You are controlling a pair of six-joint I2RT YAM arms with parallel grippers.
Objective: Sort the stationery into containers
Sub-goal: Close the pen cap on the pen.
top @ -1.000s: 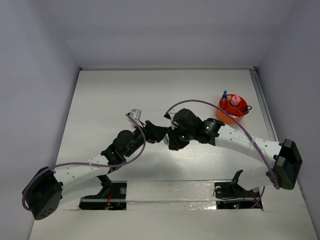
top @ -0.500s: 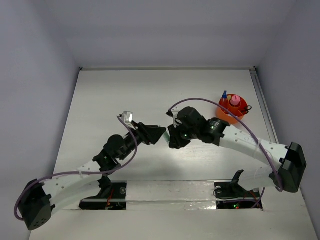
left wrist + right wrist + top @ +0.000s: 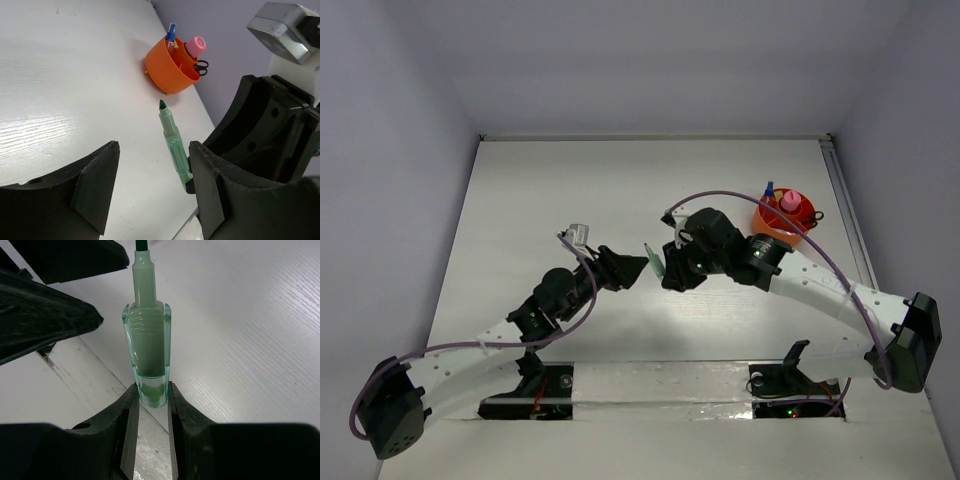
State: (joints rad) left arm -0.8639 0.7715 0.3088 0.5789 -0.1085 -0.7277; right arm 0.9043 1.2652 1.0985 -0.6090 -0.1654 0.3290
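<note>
My right gripper [image 3: 151,396] is shut on the tail end of a green marker [image 3: 147,347], which points away from it above the table. In the top view the marker [image 3: 653,260] sticks out between my right gripper [image 3: 668,268] and my left gripper [image 3: 638,267]. My left gripper [image 3: 152,192] is open and empty, with the marker [image 3: 175,147] just beyond its fingertips, not clamped. The orange bowl [image 3: 767,232] stands at the far right; in the left wrist view the bowl [image 3: 162,67] holds a pink marker [image 3: 196,46], a blue-capped bottle [image 3: 171,32] and black scissors [image 3: 201,65].
The two arms meet tip to tip over the middle of the white table [image 3: 550,190]. The left gripper's black fingers [image 3: 45,320] fill the upper left of the right wrist view. A rail runs along the table's right edge [image 3: 845,200]. Grey walls enclose the table.
The right gripper has risen and moved slightly right with the green marker. The left arm has drawn back to the left, so the marker now shows between the two grippers.
</note>
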